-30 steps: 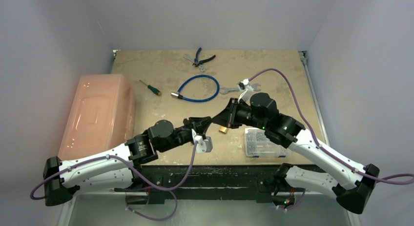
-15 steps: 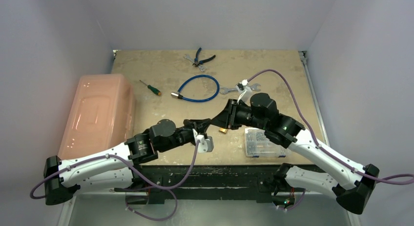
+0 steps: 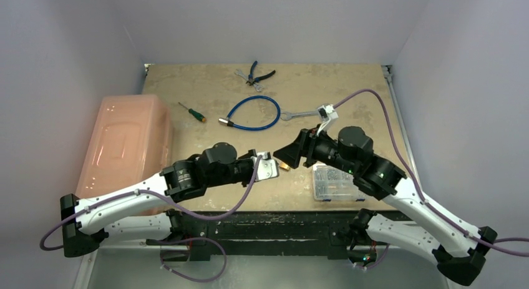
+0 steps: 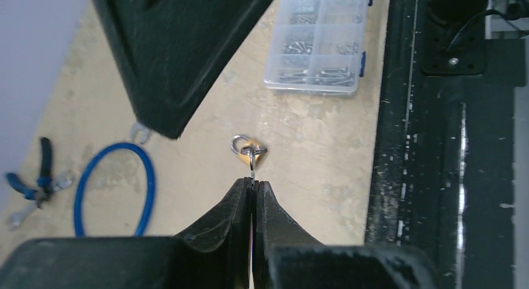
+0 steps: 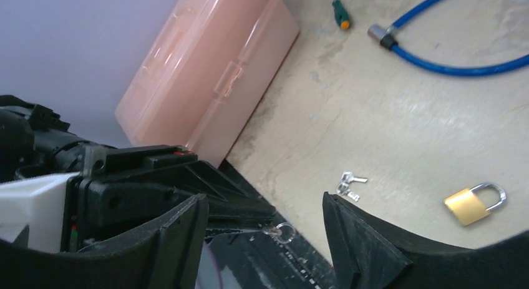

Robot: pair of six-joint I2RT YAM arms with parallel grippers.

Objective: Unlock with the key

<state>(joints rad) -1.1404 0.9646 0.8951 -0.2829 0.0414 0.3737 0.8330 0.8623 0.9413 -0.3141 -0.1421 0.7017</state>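
My left gripper is shut on the key, a thin silver blade seen edge-on, with its ring just past the tips. In the right wrist view the key juts from the left gripper's black fingers above the table's front edge. The small brass padlock lies flat on the table with nothing touching it, and it shows behind the ring. My right gripper is open wide and empty, facing the left gripper a little apart. The padlock sits between them.
Two more small silver keys lie left of the padlock. A clear screw organizer sits near the front right. A pink plastic box fills the left side. At the back lie a blue cable lock, screwdriver, pliers and wrench.
The right gripper has opened wide and drawn back slightly to the right. The left gripper has closed further and turned, with the key in it.
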